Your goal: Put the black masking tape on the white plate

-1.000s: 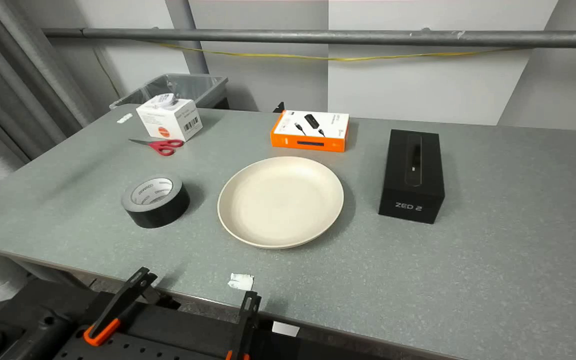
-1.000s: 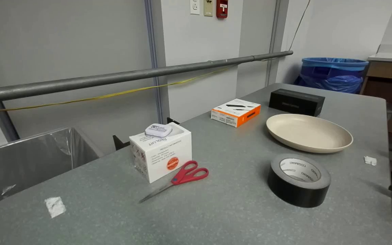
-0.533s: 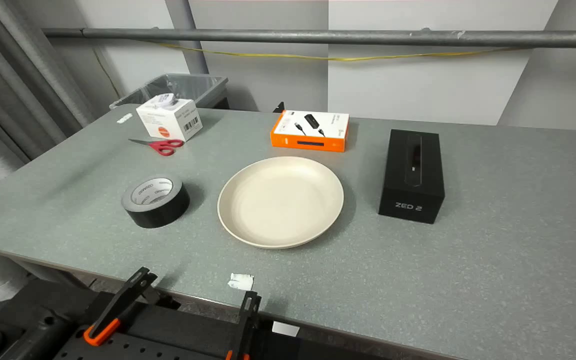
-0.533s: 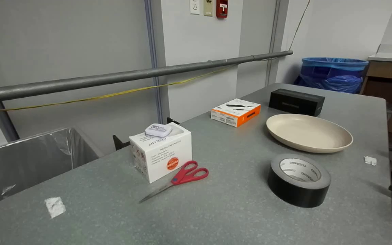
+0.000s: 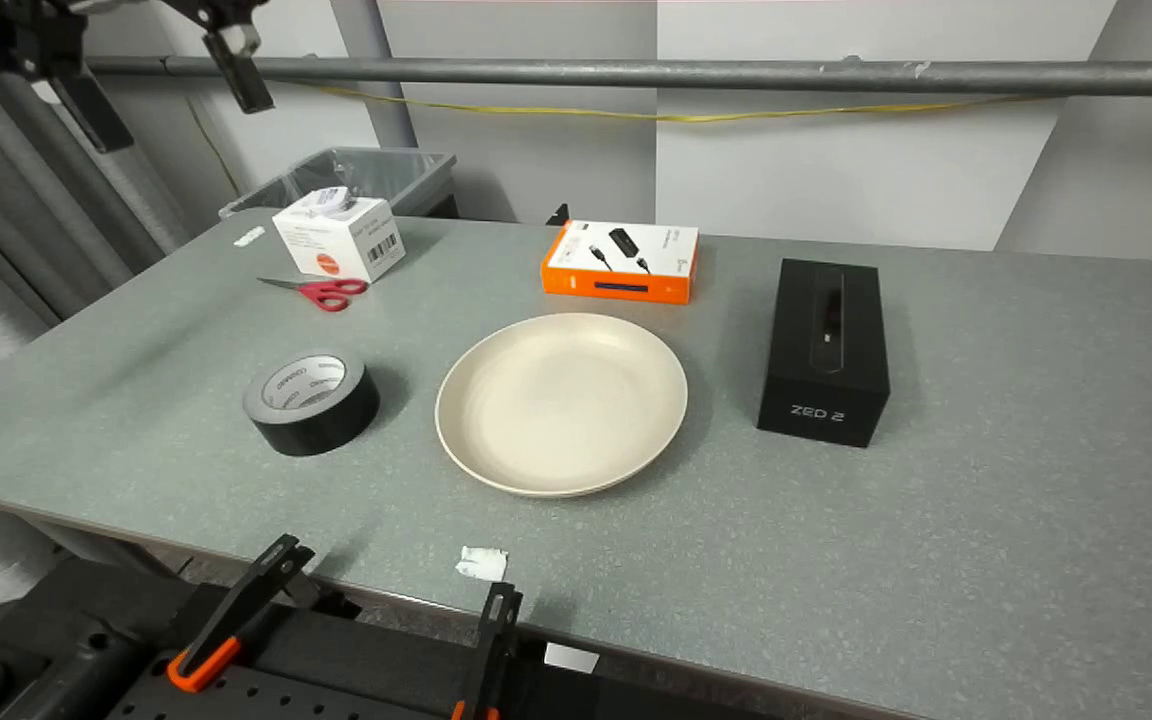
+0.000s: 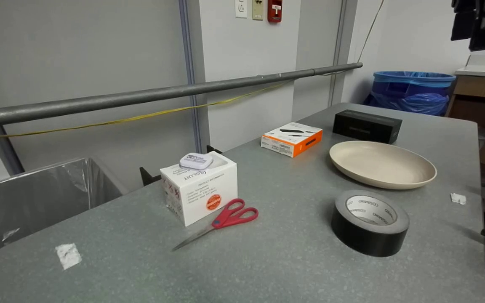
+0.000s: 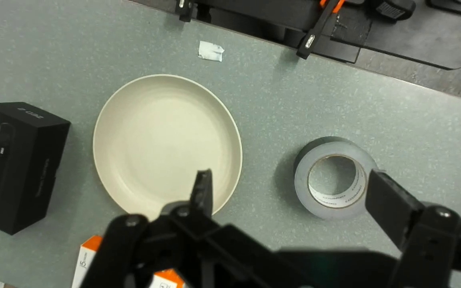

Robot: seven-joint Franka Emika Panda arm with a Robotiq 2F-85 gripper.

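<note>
The robot's hand hung high above the gray table, and I saw its two fingers spread wide, gripping nothing. The roll of black tape lay flat on the table below, framed between the fingers in the wrist view. Beneath the hand too sat the cream-white plate, near the tape but apart from it. The black box rested farther from the hand, past the plate. Also lower than the hand, red-handled scissors lay just beside a white box with a small white case on top.
</note>
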